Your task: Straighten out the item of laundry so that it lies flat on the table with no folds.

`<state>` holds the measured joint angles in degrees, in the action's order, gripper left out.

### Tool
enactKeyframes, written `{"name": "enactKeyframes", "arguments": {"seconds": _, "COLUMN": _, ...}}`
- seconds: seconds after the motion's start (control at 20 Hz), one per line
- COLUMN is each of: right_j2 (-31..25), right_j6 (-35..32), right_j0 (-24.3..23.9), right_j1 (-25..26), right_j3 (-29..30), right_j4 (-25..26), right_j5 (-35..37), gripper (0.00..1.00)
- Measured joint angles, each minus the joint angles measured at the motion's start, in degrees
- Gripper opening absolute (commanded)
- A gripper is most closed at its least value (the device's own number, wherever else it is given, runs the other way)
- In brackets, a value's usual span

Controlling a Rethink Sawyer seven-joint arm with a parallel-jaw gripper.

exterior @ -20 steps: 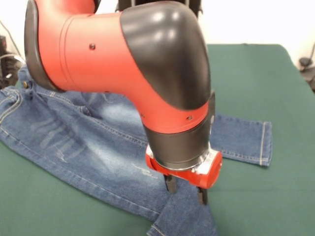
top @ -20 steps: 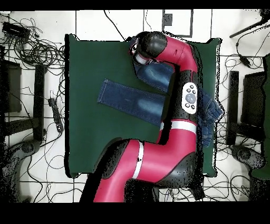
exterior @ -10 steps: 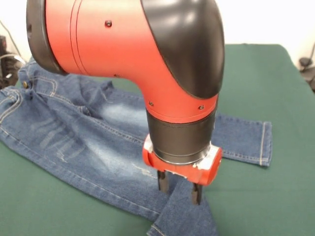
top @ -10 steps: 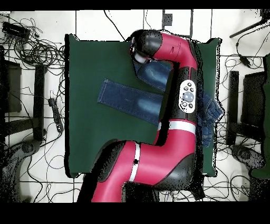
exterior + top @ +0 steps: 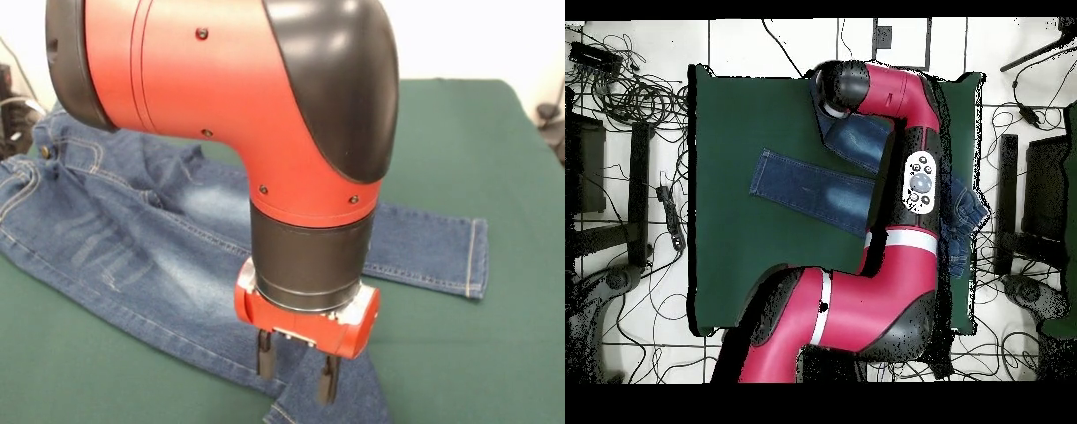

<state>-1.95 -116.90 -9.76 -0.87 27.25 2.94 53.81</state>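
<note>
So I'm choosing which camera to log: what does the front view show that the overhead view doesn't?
Only the front view shows the hand, fingers apart, low over the jeans at the nearer leg, plus stitching. Only the overhead view shows the whole table, the arm's full length and floor cables. Both show the jeans spread on the green table with one leg lying straight.

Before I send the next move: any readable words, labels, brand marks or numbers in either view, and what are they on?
None can be read.
Arm's button panel: only small round buttons show, any markings too small to read.
Jeans: stitching and whisker marks only, no visible tag or brand patch.
Gripper and table: no lettering visible.
</note>
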Motion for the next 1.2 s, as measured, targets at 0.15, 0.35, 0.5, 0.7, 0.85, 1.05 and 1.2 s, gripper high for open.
{"name": "enactKeyframes", "arguments": {"seconds": 0.15, "right_j2": -0.01, "right_j6": 0.0, "right_j0": -0.08, "right_j1": -0.28, "right_j3": 1.33, "right_j4": 0.65, "right_j5": -1.93, "gripper": 1.0}}
{"name": "enactKeyframes", "arguments": {"seconds": 0.35, "right_j2": -0.01, "right_j6": 0.0, "right_j0": -0.24, "right_j1": -0.45, "right_j3": 3.11, "right_j4": 0.98, "right_j5": -3.18, "gripper": 1.0}}
{"name": "enactKeyframes", "arguments": {"seconds": 0.5, "right_j2": -0.03, "right_j6": 0.0, "right_j0": -0.52, "right_j1": -0.38, "right_j3": 4.73, "right_j4": 1.1, "right_j5": -3.7, "gripper": 1.0}}
{"name": "enactKeyframes", "arguments": {"seconds": 0.7, "right_j2": -0.04, "right_j6": 0.0, "right_j0": -0.97, "right_j1": 0.05, "right_j3": 5.75, "right_j4": 1.17, "right_j5": -3.71, "gripper": 1.0}}
{"name": "enactKeyframes", "arguments": {"seconds": 0.85, "right_j2": -0.09, "right_j6": 0.0, "right_j0": -1.47, "right_j1": 0.19, "right_j3": 6.02, "right_j4": 1.26, "right_j5": -3.71, "gripper": 1.0}}
{"name": "enactKeyframes", "arguments": {"seconds": 1.05, "right_j2": -0.23, "right_j6": 0.0, "right_j0": -2.29, "right_j1": 0.16, "right_j3": 6.05, "right_j4": 1.25, "right_j5": -3.71, "gripper": 0.0}}
{"name": "enactKeyframes", "arguments": {"seconds": 1.2, "right_j2": -0.33, "right_j6": 0.0, "right_j0": -2.76, "right_j1": 0.16, "right_j3": 6.06, "right_j4": 1.25, "right_j5": -3.71, "gripper": 0.0}}
